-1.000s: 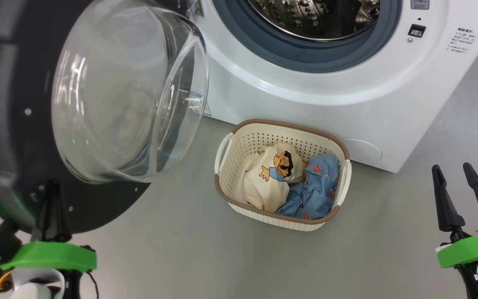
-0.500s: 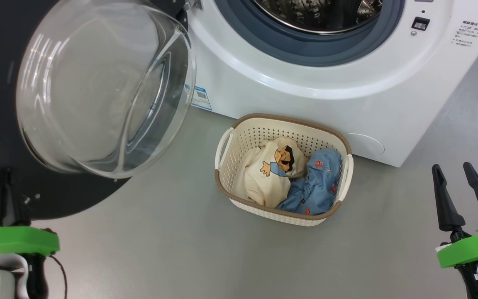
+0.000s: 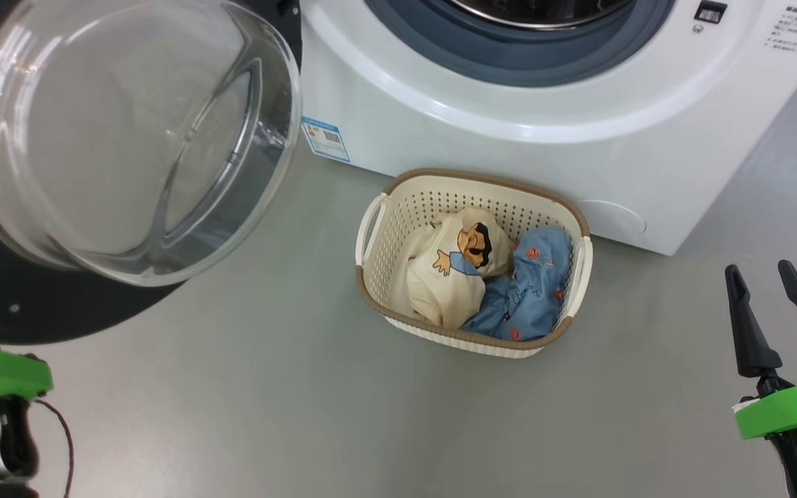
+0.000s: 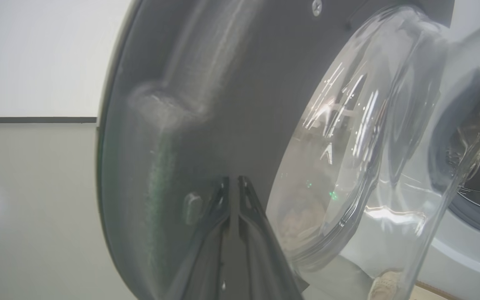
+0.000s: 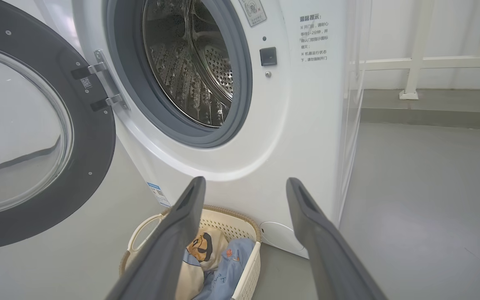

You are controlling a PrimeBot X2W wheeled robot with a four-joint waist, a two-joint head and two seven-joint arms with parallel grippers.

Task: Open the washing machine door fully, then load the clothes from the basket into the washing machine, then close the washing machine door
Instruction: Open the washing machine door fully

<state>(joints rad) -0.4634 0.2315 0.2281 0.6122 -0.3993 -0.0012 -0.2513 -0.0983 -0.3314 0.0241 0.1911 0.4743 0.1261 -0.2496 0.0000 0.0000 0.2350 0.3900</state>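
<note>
The washing machine [image 3: 509, 131] stands open, and its drum [image 5: 190, 62] shows bare steel. The washing machine door [image 3: 59, 311] is swung out to the left, its glass bowl [image 3: 129, 131] bulging toward me. My left gripper [image 4: 232, 180] is shut with nothing in it, its tips at the door's black inner face [image 4: 206, 104] beside the glass [image 4: 348, 146]. The basket [image 3: 481, 178] sits on the floor before the machine, holding a cream cartoon garment [image 3: 450, 277] and a blue one [image 3: 523, 297]. My right gripper [image 3: 758, 268] hangs open at the lower right, apart from the basket [image 5: 227, 212].
Grey floor [image 3: 267, 401] spreads around the basket and under the door. A blue label [image 3: 324, 138] marks the machine's lower left corner. To the machine's right, a white rail [image 5: 415, 62] runs along the wall.
The door has swung further out to the left, and my left gripper has gone left with it. The head view has tipped down slightly. The right gripper has not moved.
</note>
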